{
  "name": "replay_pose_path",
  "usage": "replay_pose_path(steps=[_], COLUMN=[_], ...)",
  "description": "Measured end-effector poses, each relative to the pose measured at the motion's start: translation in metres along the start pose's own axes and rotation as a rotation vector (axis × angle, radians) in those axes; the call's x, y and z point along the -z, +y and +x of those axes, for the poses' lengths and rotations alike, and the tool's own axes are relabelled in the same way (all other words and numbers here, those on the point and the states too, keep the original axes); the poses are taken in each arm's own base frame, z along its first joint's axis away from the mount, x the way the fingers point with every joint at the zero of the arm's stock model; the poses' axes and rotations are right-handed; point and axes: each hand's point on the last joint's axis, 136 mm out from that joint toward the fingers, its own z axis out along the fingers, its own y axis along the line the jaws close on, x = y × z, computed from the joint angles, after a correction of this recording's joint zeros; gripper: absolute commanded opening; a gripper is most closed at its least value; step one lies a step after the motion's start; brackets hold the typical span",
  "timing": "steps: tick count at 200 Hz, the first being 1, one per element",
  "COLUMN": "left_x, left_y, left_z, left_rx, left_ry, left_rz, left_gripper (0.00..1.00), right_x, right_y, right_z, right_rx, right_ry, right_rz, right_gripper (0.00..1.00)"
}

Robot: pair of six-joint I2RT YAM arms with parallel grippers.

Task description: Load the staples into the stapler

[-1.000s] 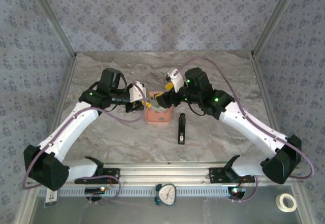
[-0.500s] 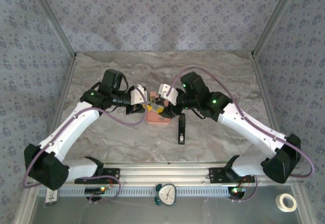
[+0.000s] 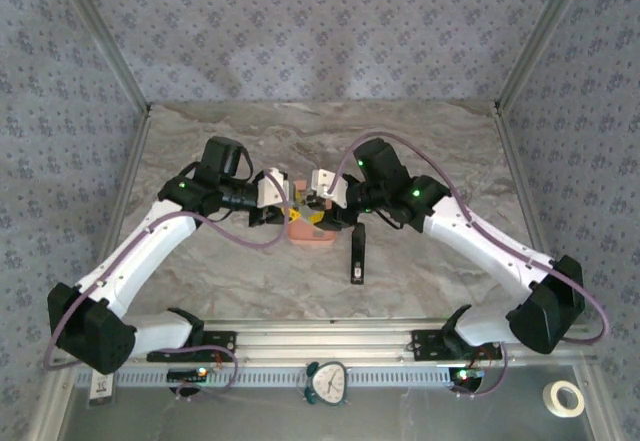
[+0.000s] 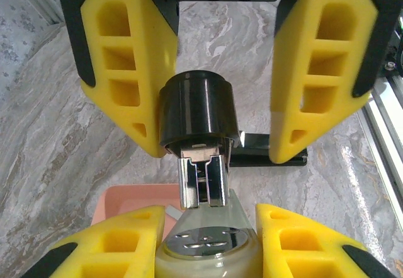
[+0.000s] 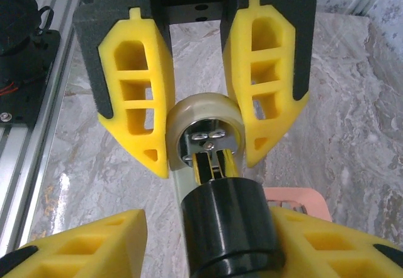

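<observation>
Looking down on a grey-veined marble desk (image 3: 230, 276) boxed in by flowered wallpaper (image 3: 320, 31). Taking the pink tray (image 3: 312, 236) near the middle as the landmark. Seeing the left arm (image 3: 150, 251) reaching in from the tray's left and the right arm (image 3: 490, 246) from its right, both meeting just above the tray.

Finding the left fingers (image 4: 119, 243) clamping a pale tube (image 5: 203, 101) above the tray, both pressing against its sides. Noticing a metal face with small screws closing the tube's end.

Finding the right fingers (image 5: 82, 246) standing apart around a black cap (image 5: 230, 227) directly opposite the tube, one finger touching or nearly touching the cap, the other leaving a clear gap.

Spotting a short shiny metal piece (image 4: 201, 180) bridging cap and tube. Not being able to tell what that piece is.

Locating the black stapler (image 3: 357, 257) lying flat on the desk just right of the tray, untouched.

Picking out a small clock (image 3: 326, 382) well apart from the tray on the near side, between the arm bases, and a roll of tape (image 3: 567, 397) far off to the tray's right, at the near corner.
</observation>
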Motion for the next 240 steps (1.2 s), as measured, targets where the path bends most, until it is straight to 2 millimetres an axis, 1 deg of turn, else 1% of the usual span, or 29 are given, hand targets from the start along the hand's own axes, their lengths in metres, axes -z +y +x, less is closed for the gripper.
replay_pose_path(steps=[16,31,43,48,52,62,70,76,85,95,105,126,137,153,170,187,215,240], left_x=[0.000,0.000,0.000,0.000,0.000,-0.001,-0.001,-0.002,-0.003,-0.003,-0.004,-0.006,-0.008,-0.012,-0.018,-0.021,-0.020,-0.019], left_y=[-0.001,-0.001,-0.001,0.000,0.000,0.001,0.004,0.006,0.009,0.014,0.017,0.020,0.021,0.022,0.022,0.023,0.031,0.037], left_z=[-0.001,-0.001,-0.002,-0.002,-0.002,-0.002,-0.002,-0.002,-0.004,-0.007,-0.007,0.000,0.004,0.010,0.013,0.015,0.013,0.017], left_rx=[-0.001,-0.001,-0.002,0.000,-0.001,0.008,0.013,0.017,0.034,0.046,0.078,0.177,0.233,0.307,0.366,0.416,0.460,0.481], left_ry=[-0.004,-0.006,-0.008,-0.008,-0.007,-0.007,-0.007,-0.009,-0.024,-0.040,-0.056,-0.079,-0.091,-0.100,-0.108,-0.116,-0.131,-0.121], left_rz=[0.004,0.006,0.004,0.003,0.001,-0.003,-0.012,-0.022,-0.036,-0.056,-0.077,-0.129,-0.147,-0.173,-0.190,-0.204,-0.243,-0.281], left_gripper=[0.00,0.00,0.01,0.06,0.13,0.31,0.48,0.57,0.65,0.70,0.72,0.73,0.73,0.73,0.73,0.73,0.71,0.70], right_x=[0.001,0.002,0.002,0.002,0.002,0.003,0.004,0.005,0.006,0.006,0.006,0.003,0.001,-0.001,-0.003,-0.004,-0.004,0.000], right_y=[-0.003,-0.004,-0.004,-0.003,-0.004,-0.004,-0.006,-0.008,-0.010,-0.012,-0.013,-0.015,-0.014,-0.011,-0.008,-0.008,-0.010,-0.012], right_z=[-0.003,-0.005,-0.005,-0.005,-0.005,-0.005,-0.004,-0.003,0.000,0.009,0.020,0.042,0.050,0.056,0.057,0.054,0.048,0.041], right_rx=[0.008,0.015,0.018,0.022,0.019,0.021,0.016,0.020,0.016,0.000,-0.021,-0.074,-0.094,-0.116,-0.132,-0.135,-0.131,-0.120], right_ry=[-0.017,-0.031,-0.037,-0.038,-0.038,-0.037,-0.032,-0.029,-0.015,0.014,0.047,0.110,0.133,0.146,0.148,0.137,0.117,0.092], right_rz=[0.003,0.002,-0.003,-0.005,-0.005,-0.001,0.012,0.030,0.055,0.083,0.108,0.148,0.159,0.169,0.171,0.176,0.189,0.203], right_gripper=[0.40,0.26,0.17,0.14,0.12,0.08,0.05,0.03,0.02,0.01,0.00,0.00,0.00,0.00,0.00,0.00,0.00,0.00])
